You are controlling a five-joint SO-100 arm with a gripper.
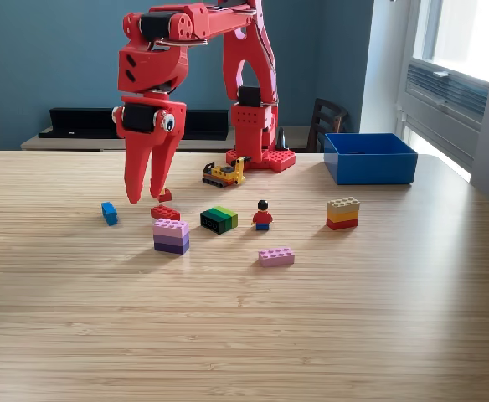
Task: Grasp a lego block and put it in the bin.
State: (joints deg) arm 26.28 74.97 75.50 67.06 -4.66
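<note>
— Where's the red plastic robot arm (228, 50) right now?

— It reaches out toward the exterior view's left, with its red two-fingered gripper (144, 194) pointing down over the pale wood-grain table (244, 335). The fingers stand a little apart at the tips, with nothing between them.

— What's underneath it?

— The tips hang just above the table, between a small blue lego block (109, 213) on the exterior view's left and a flat red lego brick (165, 213) just to the right. A small red piece (166, 195) sits right behind the gripper, partly hidden by it.

— And the bin?

— The rectangular open-topped blue plastic bin (370, 158) stands at the far right of the table in this view, well apart from the gripper. I can't see into it from here.

— Other pieces?

— A stacked pink-and-purple block (171, 236), a black-and-green block (218, 219), a little figure with a red torso (263, 215), a flat pink brick (276, 256) nearest us, and a tan, orange and red stack (342, 213). A small yellow toy vehicle (224, 173) sits near the arm's base.
</note>
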